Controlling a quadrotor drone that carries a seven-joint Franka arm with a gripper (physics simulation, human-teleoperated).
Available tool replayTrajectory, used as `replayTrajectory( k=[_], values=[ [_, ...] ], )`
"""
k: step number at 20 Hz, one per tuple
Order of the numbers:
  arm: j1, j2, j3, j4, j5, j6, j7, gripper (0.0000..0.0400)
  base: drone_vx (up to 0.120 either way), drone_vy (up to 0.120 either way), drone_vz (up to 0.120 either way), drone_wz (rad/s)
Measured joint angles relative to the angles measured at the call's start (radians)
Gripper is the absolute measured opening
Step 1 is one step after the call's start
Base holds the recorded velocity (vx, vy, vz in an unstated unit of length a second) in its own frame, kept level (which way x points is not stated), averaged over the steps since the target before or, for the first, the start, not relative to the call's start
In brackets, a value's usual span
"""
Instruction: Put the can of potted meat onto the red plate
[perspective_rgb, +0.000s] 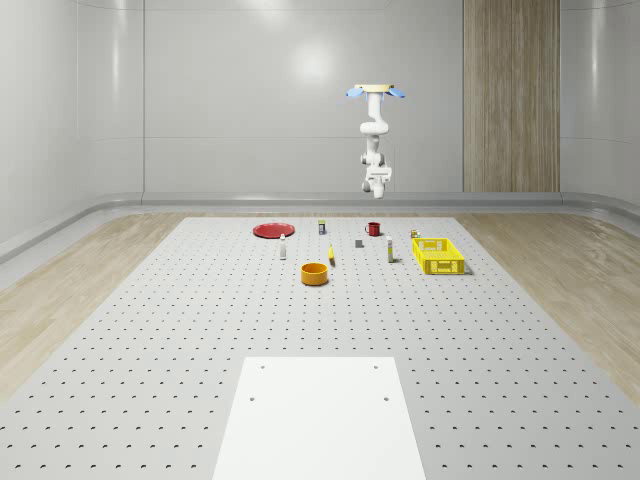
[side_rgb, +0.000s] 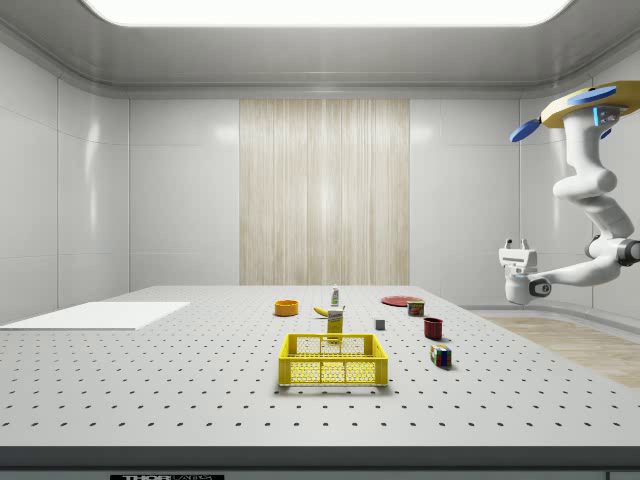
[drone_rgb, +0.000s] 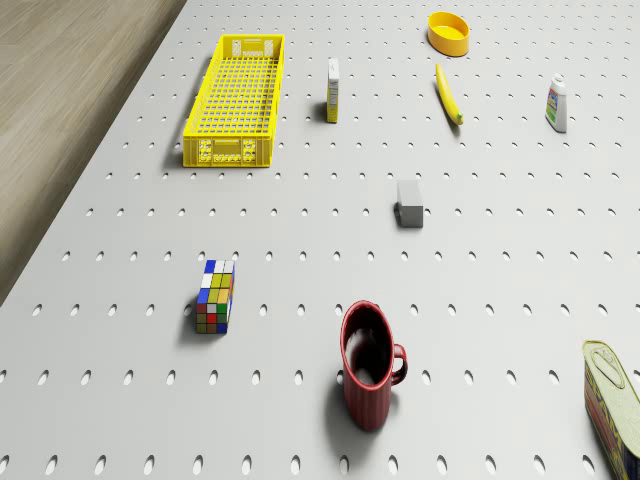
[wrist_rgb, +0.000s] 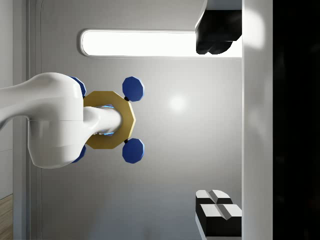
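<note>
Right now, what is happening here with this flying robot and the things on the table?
The drone hovers high over the table's far edge, its arm hanging below, and the gripper holds nothing. The can of potted meat stands on the table near the red mug, untouched. The red plate waits apart from them.

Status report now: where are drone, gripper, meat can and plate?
Drone hovers beyond table's far edge, gripper high, holding nothing. Potted meat can on table. Red plate bare. Red mug beside can.

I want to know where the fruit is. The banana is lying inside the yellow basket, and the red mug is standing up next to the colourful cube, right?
Not quite. In the drone view the banana lies on the table, outside the yellow basket, near the orange bowl. The red mug does stand upright by the colourful cube.
</note>
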Motion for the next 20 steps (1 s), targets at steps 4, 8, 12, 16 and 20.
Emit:
replayTrajectory(
  k=[4,8,12,16,20],
  values=[
    [0.000,-0.002,0.000,-0.001,0.000,0.002,0.000,0.0400,0.000,0.000,0.000,0.000],
    [-0.001,-0.004,0.001,-0.003,-0.001,0.005,0.000,0.0400,0.000,0.000,0.000,0.000],
    [-0.001,-0.006,0.002,-0.004,-0.001,0.008,0.000,0.0400,0.050,-0.120,0.000,0.000],
    [-0.002,-0.008,0.004,-0.006,-0.003,0.011,0.000,0.0400,0.120,-0.120,0.000,0.000],
    [-0.003,-0.010,0.007,-0.008,-0.008,0.014,0.000,0.0400,0.120,-0.120,0.000,0.000]
  ],
)
